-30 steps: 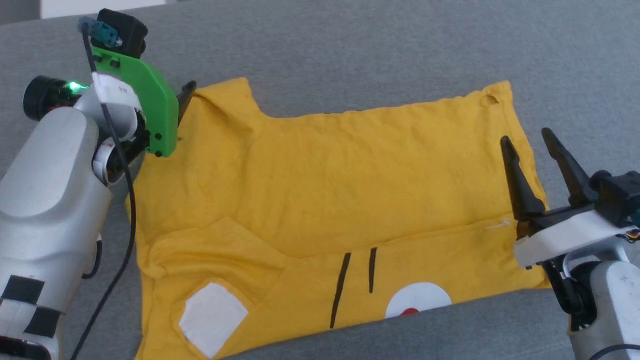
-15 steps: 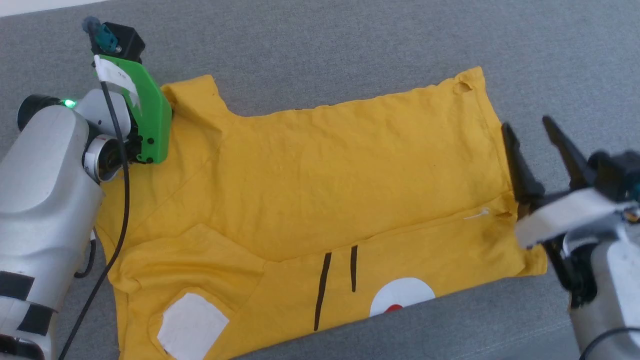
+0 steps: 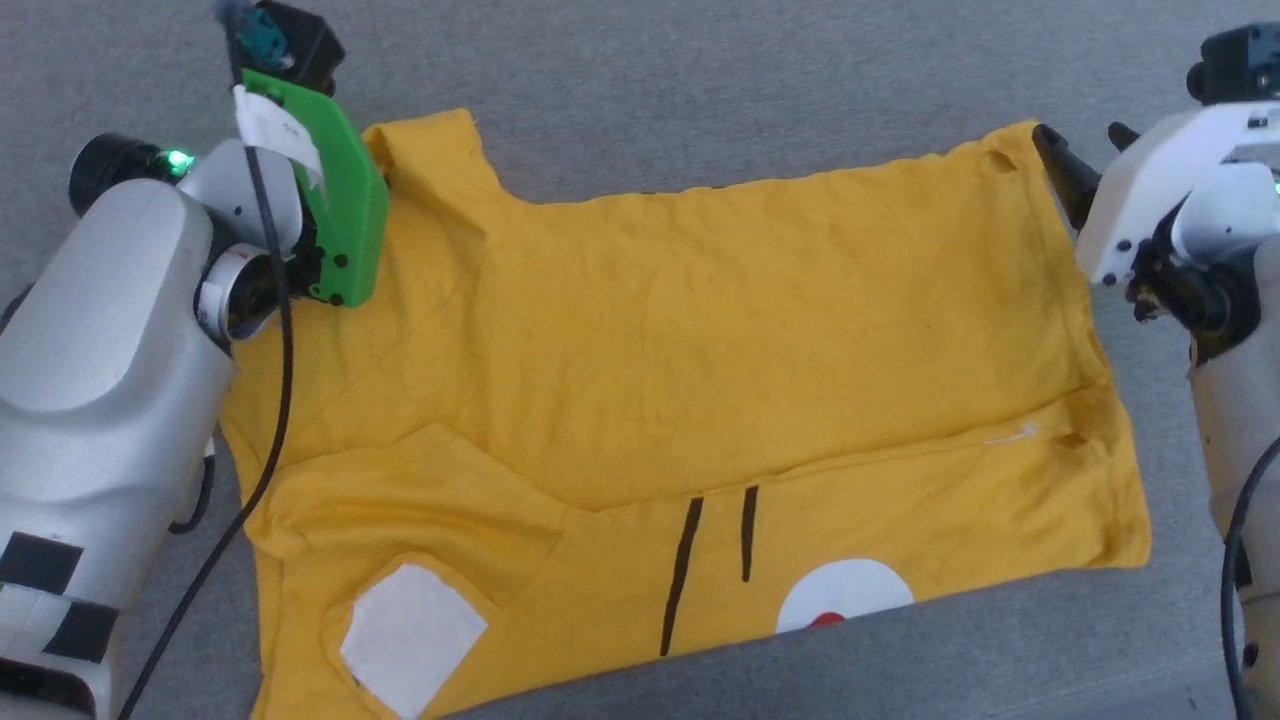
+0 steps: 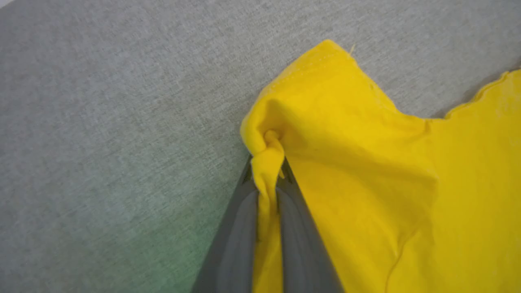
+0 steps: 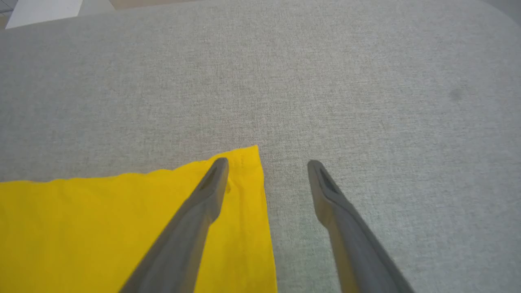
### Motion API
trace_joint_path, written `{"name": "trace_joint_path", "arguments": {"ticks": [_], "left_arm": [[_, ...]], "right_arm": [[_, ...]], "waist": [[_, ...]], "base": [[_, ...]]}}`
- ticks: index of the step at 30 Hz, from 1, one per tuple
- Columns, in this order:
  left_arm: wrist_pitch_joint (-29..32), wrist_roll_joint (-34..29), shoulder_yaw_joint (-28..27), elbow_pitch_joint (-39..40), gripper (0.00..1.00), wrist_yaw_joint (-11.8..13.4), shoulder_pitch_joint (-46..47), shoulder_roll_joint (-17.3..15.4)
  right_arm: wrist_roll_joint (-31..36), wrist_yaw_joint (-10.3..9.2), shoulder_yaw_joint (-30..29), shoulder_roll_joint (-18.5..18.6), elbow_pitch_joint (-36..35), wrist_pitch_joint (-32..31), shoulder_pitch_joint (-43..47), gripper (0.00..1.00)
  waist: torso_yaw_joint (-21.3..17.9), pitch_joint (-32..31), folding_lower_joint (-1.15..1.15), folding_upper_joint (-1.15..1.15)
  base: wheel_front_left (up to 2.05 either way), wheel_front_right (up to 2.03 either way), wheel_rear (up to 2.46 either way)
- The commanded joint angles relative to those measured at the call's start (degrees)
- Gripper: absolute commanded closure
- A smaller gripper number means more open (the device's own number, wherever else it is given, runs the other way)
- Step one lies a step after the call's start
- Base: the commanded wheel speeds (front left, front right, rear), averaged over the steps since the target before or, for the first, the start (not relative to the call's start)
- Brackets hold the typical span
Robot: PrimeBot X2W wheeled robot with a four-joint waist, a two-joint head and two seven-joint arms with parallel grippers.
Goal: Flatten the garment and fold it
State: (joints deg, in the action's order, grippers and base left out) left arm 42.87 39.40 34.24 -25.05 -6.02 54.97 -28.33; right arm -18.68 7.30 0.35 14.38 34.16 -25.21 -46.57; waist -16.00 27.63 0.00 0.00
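In the head view a green plate [image 3: 345, 200] on the left wrist hides the fingers of the left gripper [image 4: 266, 173], just at the T-shirt's [image 3: 700, 350] far left sleeve. The shirt's near left corner runs off the bottom of that view. Along the shirt's near edge, the white circle with a red dot [image 3: 845, 600] is only partly visible. Two black stripes [image 3: 685, 570] and a white patch [image 3: 410, 635] show on the folded-up near strip.

The mustard-yellow shirt lies spread on a grey fabric surface [image 3: 700, 70], wrinkled, with its near part doubled over. The left wrist view shows the left fingers pressed together on a bunched pinch of the sleeve edge. The right gripper [image 5: 268, 164] has its fingers wide apart, straddling the shirt's far right corner: one finger over the cloth, the other over bare grey beside the shirt. Neither tip touches.
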Motion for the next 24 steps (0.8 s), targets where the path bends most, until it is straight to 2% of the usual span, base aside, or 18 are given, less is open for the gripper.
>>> {"name": "trace_joint_path", "arguments": {"ticks": [1, 5, 6, 7, 9, 13, 17, 24], "left_arm": [[0.55, -0.32, 1.07, 0.17, 1.00, -0.36, -0.06, 0.71], [0.46, -0.56, 2.12, 2.36, 1.00, -0.65, 0.80, 1.05], [0.42, -0.58, 2.38, 2.90, 1.00, -0.71, 0.92, 1.08], [0.33, -0.57, 2.56, 3.34, 1.00, -0.75, 1.00, 1.13], [-0.12, -0.63, 2.84, 4.24, 1.00, -0.84, 1.09, 1.08], [-0.78, -0.49, 3.10, 5.19, 1.00, -0.92, 0.92, 0.91], [-4.40, -0.84, 2.37, 5.60, 1.00, -0.58, -0.18, 0.63], [-19.40, -2.40, 0.20, 8.53, 1.00, 0.61, -7.95, -0.13]], "right_arm": [[0.03, 0.19, -0.23, -0.17, 2.01, -1.76, -1.89, 0.00], [1.06, 0.19, -1.50, -0.23, 7.58, -7.13, -5.64, 0.01], [1.31, 0.19, -2.07, -0.36, 8.84, -8.48, -6.44, 0.50], [1.79, 0.19, -2.31, -0.39, 9.79, -9.74, -6.94, 0.62], [3.08, 0.19, -2.27, -0.37, 10.98, -11.69, -7.74, 1.00], [4.81, 0.19, -1.70, -0.34, 11.07, -12.73, -8.15, 1.00], [4.71, 0.19, -1.07, -0.23, 8.47, -8.54, -6.55, 1.00], [-0.89, 0.19, 1.77, 1.36, -0.19, 4.73, 2.97, 1.00]], "waist": [[1.90, 1.60, 0.00, 0.00], [3.58, 2.68, 0.00, 0.00], [3.91, 2.85, 0.00, 0.00], [4.18, 2.95, 0.00, 0.00], [4.57, 3.07, 0.00, 0.00], [5.00, 2.92, 0.00, 0.00], [5.08, 1.32, 0.00, 0.00], [5.01, -5.30, 0.00, 0.00]], "base": [[0.00, 0.00, 0.00], [0.00, 0.00, 0.00], [0.00, 0.00, 0.00], [0.00, 0.00, 0.00], [0.00, 0.00, 0.00], [0.00, 0.00, 0.00], [0.00, 0.00, 0.00], [0.00, 0.00, 0.00]]}}
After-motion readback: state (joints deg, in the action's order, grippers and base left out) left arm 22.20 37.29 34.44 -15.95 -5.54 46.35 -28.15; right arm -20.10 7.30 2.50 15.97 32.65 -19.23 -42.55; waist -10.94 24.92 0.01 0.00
